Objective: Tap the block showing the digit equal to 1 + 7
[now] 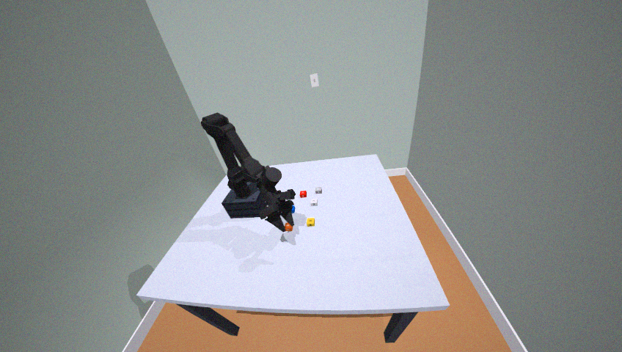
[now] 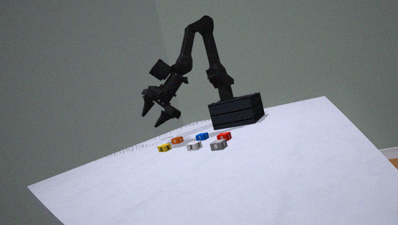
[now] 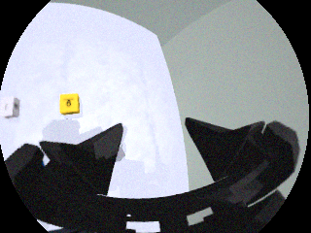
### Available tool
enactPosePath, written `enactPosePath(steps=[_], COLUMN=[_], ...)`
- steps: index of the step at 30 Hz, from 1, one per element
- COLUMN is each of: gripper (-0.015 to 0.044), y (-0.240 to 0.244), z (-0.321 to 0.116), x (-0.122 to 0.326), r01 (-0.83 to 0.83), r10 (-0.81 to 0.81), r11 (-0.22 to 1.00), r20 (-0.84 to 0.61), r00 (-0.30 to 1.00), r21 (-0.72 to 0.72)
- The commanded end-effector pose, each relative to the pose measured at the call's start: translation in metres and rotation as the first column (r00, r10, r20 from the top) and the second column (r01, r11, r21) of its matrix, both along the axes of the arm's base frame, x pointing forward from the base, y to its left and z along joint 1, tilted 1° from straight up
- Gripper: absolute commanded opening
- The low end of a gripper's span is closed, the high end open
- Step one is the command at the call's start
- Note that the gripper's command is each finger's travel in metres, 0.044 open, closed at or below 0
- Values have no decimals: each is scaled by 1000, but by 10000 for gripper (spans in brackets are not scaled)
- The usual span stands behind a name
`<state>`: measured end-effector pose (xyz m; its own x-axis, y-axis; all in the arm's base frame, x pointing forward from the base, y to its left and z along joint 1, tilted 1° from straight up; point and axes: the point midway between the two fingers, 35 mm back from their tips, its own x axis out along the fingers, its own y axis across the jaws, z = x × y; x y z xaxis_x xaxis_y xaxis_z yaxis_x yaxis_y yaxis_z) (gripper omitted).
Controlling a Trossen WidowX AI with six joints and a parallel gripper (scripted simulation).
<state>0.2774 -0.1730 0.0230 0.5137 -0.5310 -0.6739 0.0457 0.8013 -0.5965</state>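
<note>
the gripper (image 2: pixel 158 115) is hanging in the air above the bench (image 2: pixel 251 172), tilted downward, with its fingers (image 2: pixel 146 106) standing wide apart and nothing between them. in the exterior view it is sitting over the edge of the block cluster, nearest the orange block (image 2: pixel 177 139) and the yellow block (image 2: pixel 164 147), well above both and touching neither.

the grey block (image 2: pixel 218 145), printed with an 8, is lying flat on the bench at the end of the front row nearest the arm's black base (image 2: pixel 235 110), just in front of the red block (image 2: pixel 224 136). it is sitting well apart from the gripper, with the white block (image 2: pixel 194 145) showing a 2 and the blue block (image 2: pixel 202 136) showing a 1 lying between.

in the top view the arm is leaning out from its base over the blocks, its dark fingers partly covering the blue block (image 1: pixel 293 208) and reaching toward the orange block (image 1: pixel 287 226); the grey block (image 1: pixel 318 190) is resting at the far side of the group.

in the wrist view the two fingers are framing the pale bench, with the yellow block (image 3: pixel 69 103) showing ahead of the left one; its digit is too blurred to read there.
</note>
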Motion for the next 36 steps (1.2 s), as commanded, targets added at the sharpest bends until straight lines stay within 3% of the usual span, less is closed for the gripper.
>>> enactPosePath(steps=[1, 10, 36], gripper=[400, 400, 400], y=[22, 56, 58], z=[-1, 32, 34], x=[1, -29, -30], r01=[21, 172, 180], r10=[59, 135, 138], r11=[953, 824, 818], r20=[-253, -482, -490], r00=[966, 866, 861], r21=[301, 540, 547])
